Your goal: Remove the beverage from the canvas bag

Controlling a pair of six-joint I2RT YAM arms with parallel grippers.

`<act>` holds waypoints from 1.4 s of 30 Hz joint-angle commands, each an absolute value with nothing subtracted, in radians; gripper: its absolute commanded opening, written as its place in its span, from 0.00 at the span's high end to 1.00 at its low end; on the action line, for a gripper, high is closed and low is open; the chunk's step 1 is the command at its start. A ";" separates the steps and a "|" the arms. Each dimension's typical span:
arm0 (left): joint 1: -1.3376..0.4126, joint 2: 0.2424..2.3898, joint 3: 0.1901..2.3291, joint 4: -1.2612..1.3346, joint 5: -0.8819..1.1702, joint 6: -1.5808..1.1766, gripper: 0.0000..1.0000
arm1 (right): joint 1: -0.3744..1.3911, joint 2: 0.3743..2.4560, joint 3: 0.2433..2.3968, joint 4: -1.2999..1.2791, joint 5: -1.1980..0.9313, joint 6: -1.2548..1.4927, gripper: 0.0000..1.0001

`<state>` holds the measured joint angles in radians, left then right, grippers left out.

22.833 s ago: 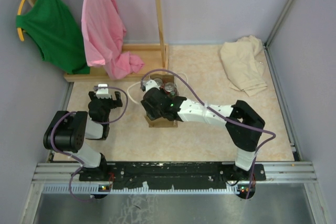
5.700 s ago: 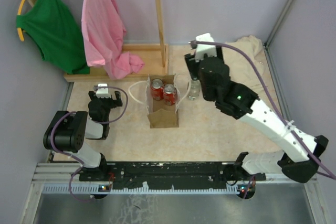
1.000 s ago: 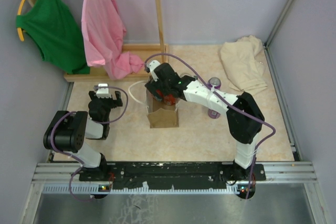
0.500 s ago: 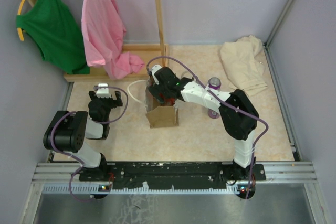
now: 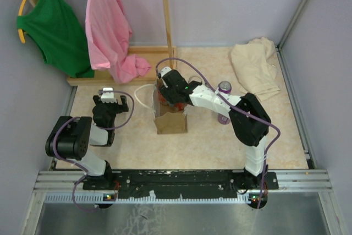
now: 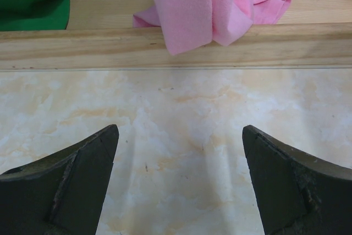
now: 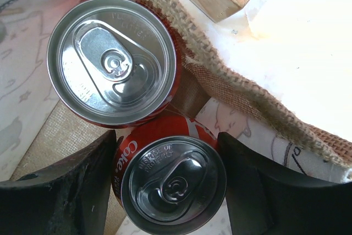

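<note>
Change from a few seconds ago: my right gripper has moved from right of canvas bag into its mouth. Fingers straddle red can, "Coke" legible on its side; clamped or not, I cannot tell. Second can touches it, both inside bag. My left gripper: spread wide, holding nothing.

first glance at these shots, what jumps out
Two red cola cans with silver tops stand in the small tan burlap bag at mid-table. The right pincer straddles the Coke-marked can, a finger close by each side. At the far left a pink shirt and a green shirt hang on hangers, while the left pincer gapes over the marbled table.
</note>
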<state>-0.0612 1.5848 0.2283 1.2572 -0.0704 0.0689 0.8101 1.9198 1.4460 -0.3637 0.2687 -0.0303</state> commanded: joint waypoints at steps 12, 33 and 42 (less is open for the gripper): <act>-0.065 1.595 0.241 1.285 -0.077 0.073 0.00 | 0.858 1.776 1.559 -0.372 0.296 -0.062 1.00; -0.065 1.595 0.241 1.284 -0.076 0.073 0.00 | 0.949 1.524 1.720 -0.351 0.497 -0.130 1.00; -0.066 1.596 0.241 1.285 -0.077 0.074 0.00 | 0.950 1.362 1.587 -0.206 0.833 -0.243 1.00</act>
<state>-0.0612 1.5848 0.2283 1.2572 -0.0704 0.0689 0.9527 1.4673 1.6028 -0.3813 0.5961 -0.1570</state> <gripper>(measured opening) 0.998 0.666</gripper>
